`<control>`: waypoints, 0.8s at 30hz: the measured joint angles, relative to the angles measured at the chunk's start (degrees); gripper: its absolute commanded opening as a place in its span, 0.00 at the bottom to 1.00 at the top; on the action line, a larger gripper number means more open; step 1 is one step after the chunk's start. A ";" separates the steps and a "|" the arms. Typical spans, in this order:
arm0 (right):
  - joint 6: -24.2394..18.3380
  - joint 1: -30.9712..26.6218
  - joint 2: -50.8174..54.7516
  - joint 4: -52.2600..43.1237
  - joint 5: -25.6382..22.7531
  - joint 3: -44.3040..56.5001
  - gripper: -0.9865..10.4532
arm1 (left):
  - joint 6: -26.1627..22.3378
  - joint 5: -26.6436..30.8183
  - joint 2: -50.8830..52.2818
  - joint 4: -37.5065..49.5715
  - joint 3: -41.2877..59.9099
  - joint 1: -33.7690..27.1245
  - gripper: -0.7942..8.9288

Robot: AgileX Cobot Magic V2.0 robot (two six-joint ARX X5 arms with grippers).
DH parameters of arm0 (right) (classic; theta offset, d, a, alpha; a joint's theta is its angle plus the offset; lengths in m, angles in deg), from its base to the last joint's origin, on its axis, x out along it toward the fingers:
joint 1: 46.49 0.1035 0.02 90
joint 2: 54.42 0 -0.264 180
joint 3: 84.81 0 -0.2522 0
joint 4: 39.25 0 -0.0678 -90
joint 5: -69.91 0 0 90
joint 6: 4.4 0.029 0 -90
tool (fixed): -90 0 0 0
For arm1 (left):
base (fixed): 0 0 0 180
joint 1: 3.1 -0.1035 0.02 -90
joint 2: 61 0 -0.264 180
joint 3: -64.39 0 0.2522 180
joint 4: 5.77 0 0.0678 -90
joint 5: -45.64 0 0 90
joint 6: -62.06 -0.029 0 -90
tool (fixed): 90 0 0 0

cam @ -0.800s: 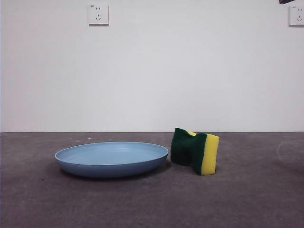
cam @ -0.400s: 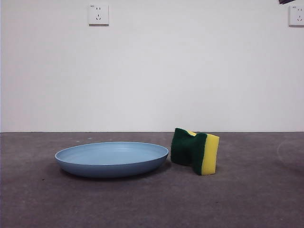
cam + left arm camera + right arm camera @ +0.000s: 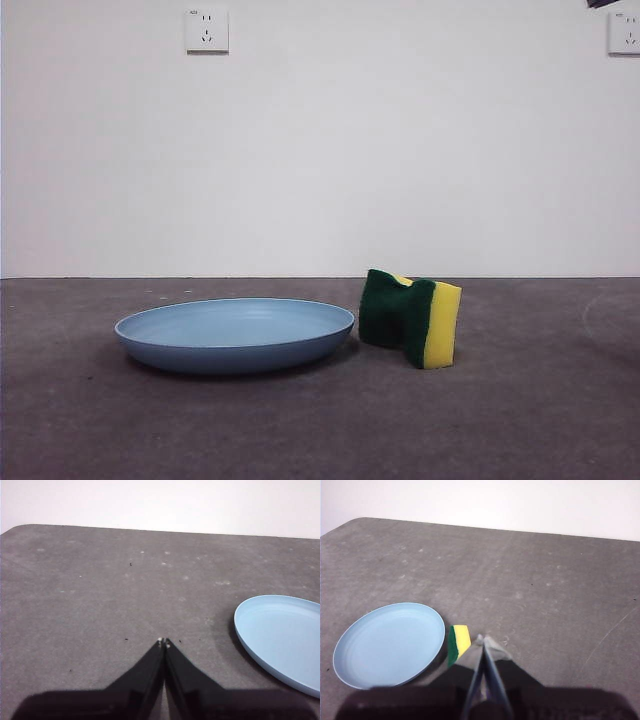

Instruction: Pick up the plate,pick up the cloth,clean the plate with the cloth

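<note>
Plate (image 3: 235,335) position: flat on the grey table (image 3: 320,430), nearest the front camera, empty and ungripped. Sponge (image 3: 411,320) position: on edge just beside the plate's rim, green scouring face toward the plate, yellow foam outward; whether the two touch cannot be determined. Comparison with the two preceding front frames shows no displacement of either item, so no task step has begun. Left claw (image 3: 164,641): jaws closed tip to tip, holding nothing, above bare table to one side of the plate. Right claw (image 3: 481,641): jaws closed, empty, high up and off to the right of the sponge. Wall sockets (image 3: 207,30) lie beyond.
</note>
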 measured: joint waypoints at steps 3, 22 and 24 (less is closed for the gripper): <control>0.00 0.00 0.00 0.00 0.00 0.00 0.09 | 0.00 0.00 0.00 0.00 0.00 0.00 0.08; -4.59 -10.05 6.54 2.23 5.03 3.17 0.09 | 0.00 0.00 0.00 0.00 0.00 0.00 0.08; -4.79 -14.97 8.90 1.46 10.32 5.60 0.09 | 0.00 0.00 0.00 0.00 0.00 0.00 0.08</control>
